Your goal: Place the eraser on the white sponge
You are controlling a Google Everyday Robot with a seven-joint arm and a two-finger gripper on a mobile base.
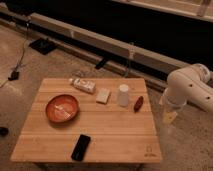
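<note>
Table [115, 135] carries everything. Robot arm [187, 87] off right edge, gripper [170, 116] hanging beside table, jaws apart, empty. Red bowl [62, 108] left. Printed packet [83, 85] back. Eraser [81, 147] near front edge. White cup [123, 95] stands between gripper and white sponge [103, 95]. Reddish oblong [138, 103] beside cup.

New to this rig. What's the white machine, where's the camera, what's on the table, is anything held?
There is one picture, from a single camera looking down at a wooden table; where it is mounted isn't known. The white shape on the right is a robot arm. Its gripper hangs beside the table's right edge, open, holding nothing. On the table are an orange bowl, a black eraser near the front edge, a white sponge, a white cup, a printed packet and a small reddish-brown thing. The eraser is not yet on the sponge.
</note>
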